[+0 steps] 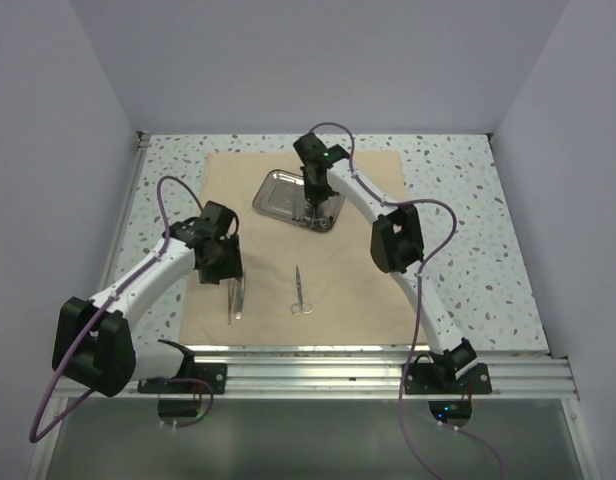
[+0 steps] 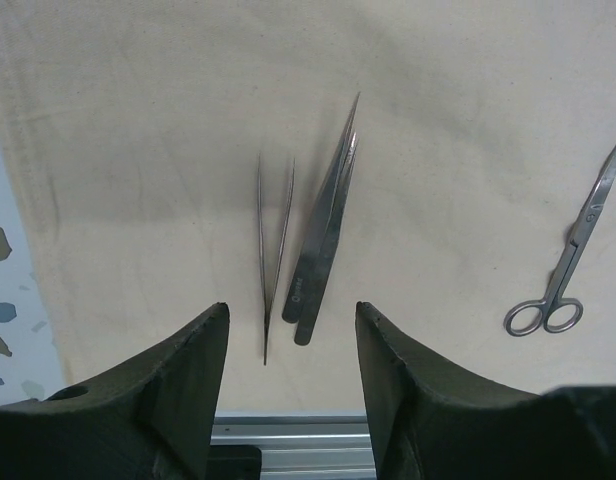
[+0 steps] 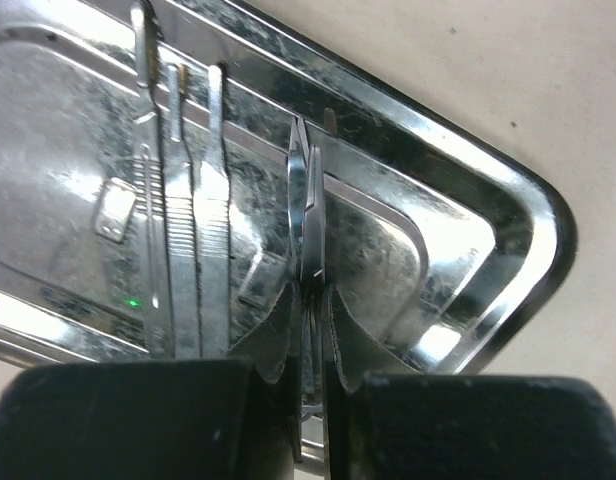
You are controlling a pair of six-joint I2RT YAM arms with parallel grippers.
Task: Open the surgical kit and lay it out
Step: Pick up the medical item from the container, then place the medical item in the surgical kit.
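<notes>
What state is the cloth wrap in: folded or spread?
Spread: the cloth wrap lies flat under the steel tray, the scissors and two tweezers.

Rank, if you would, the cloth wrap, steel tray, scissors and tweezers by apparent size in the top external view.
1. cloth wrap
2. steel tray
3. scissors and tweezers: they look about equally long, so they are not ranked.

The top camera looked down from high behind the arm bases at 6 o'clock, taking in the whole worktop (image 1: pixel 468 200). The left wrist camera hung close over the cloth wrap (image 2: pixel 188 100) toward 7 o'clock, sharing the scissors (image 2: pixel 563 270) with it. The right wrist camera sat very near the steel tray (image 3: pixel 488 200) toward 12 o'clock.
</notes>
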